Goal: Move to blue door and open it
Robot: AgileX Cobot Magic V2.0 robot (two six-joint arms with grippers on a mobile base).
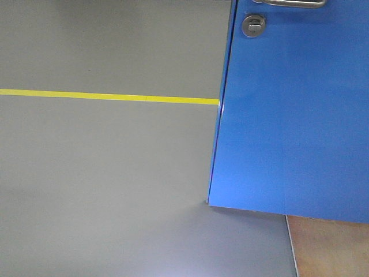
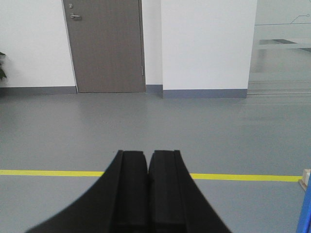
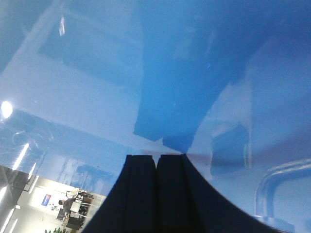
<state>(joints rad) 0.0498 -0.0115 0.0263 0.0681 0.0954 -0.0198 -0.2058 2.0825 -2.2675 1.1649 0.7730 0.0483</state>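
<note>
Both end effectors, left (image 2: 147,162) and right (image 3: 156,162), are closed, empty; the blue door (image 1: 294,115) has its lever handle (image 1: 291,3) cropped.

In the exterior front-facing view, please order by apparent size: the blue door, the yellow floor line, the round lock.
1. blue door, cut off by the frame
2. yellow floor line, long but thin
3. round lock, clearly smallest

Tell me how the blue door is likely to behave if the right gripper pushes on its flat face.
The blue door looks like a flat rigid panel, so it should probably swing as one piece rather than flex. Its face is glossy enough to mirror the room in the right wrist view, so the closed right gripper may slide. Pushing near the lever handle likely moves it easiest.
</note>
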